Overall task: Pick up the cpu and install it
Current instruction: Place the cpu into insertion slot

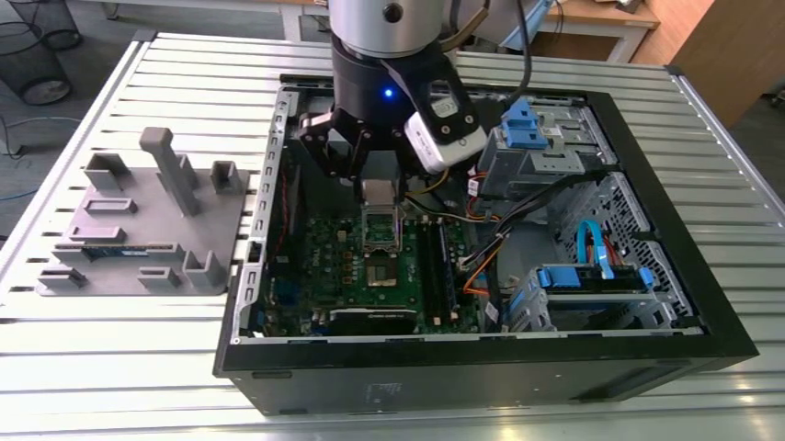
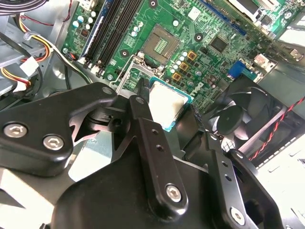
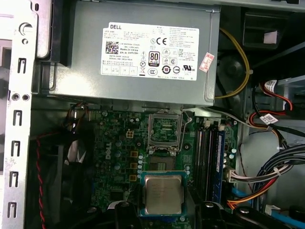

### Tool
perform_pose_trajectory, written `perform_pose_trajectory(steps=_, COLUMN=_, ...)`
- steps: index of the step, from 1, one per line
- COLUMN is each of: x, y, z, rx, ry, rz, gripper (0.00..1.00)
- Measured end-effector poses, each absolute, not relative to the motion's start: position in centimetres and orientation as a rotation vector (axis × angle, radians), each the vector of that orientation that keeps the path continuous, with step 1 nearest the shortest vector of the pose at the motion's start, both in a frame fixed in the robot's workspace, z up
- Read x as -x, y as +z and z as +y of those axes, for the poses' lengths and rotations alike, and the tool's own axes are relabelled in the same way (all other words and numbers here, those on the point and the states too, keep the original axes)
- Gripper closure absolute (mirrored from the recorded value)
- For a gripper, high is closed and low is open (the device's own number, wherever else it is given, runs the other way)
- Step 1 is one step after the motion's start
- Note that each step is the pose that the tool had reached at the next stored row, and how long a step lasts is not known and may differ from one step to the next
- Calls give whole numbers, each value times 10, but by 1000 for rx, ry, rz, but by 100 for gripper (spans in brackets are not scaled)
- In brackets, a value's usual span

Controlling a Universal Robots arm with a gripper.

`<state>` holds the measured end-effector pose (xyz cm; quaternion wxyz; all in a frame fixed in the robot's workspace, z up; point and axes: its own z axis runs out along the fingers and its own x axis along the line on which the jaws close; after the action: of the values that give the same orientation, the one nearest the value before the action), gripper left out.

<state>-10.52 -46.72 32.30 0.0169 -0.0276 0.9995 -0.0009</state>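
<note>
cpu [image 3: 163, 193]: silver-grey metal top, smooth, with a soft dull shine; a thin green rim around it.
fingers [image 2: 151, 143]: black, matt and smooth, with bright steel screw heads.
motherboard [image 3: 119, 143]: green board, a little glossy, with small shiny metal parts.
power supply box [image 3: 143, 81]: grey sheet metal, matt.
label [image 3: 152, 50]: white and paper-like.
tabletop [image 1: 123, 367]: ribbed light metal with a brushed shine.
holder [image 1: 147, 230]: grey plastic, matt.
case [image 1: 491, 367]: black outside, half-glossy; bare grey metal inside.
</note>
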Motion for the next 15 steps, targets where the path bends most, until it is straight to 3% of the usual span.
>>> perform_pose_trajectory(steps=15, x=105, y=320, z=-467, rx=81, ry=-3, rz=3107, gripper=53)
